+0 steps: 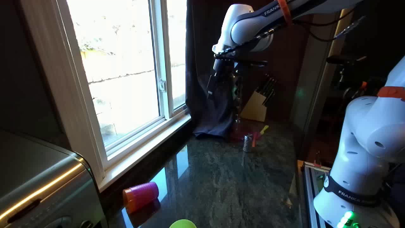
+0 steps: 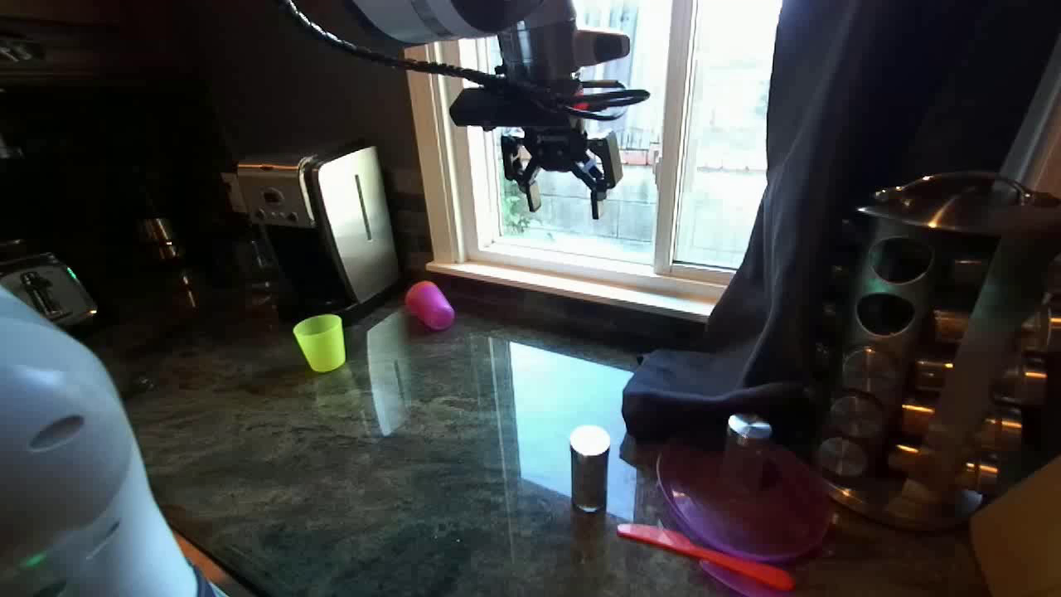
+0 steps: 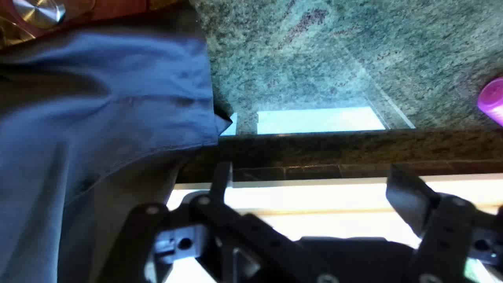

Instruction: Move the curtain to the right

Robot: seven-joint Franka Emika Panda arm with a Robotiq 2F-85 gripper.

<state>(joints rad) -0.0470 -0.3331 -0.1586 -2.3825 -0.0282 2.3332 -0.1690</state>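
A kitchen counter [image 2: 398, 473] of dark, polished stone stretches beneath the gripper [image 2: 565, 205] I run from a distance, its fingers [image 2: 597, 205] spread apart with a gap between them; behind the fingers, in an exterior view, daylight fills a white-framed window [image 2: 670, 182]; below the fingers, to one side, a lime-green cup [image 2: 322, 344] stands upright near a pink cup [image 2: 431, 305] lying on its side; to their other side, a spice rack [image 2: 910, 282] and a knife block [image 1: 254, 107] stand in dim light; the navy-black curtain [image 2: 796, 249] hangs on that same side, apart from the fingers, its folds dropping past their level to a bunched lower end on the counter; in the wrist view, its cloth shows beyond one finger.
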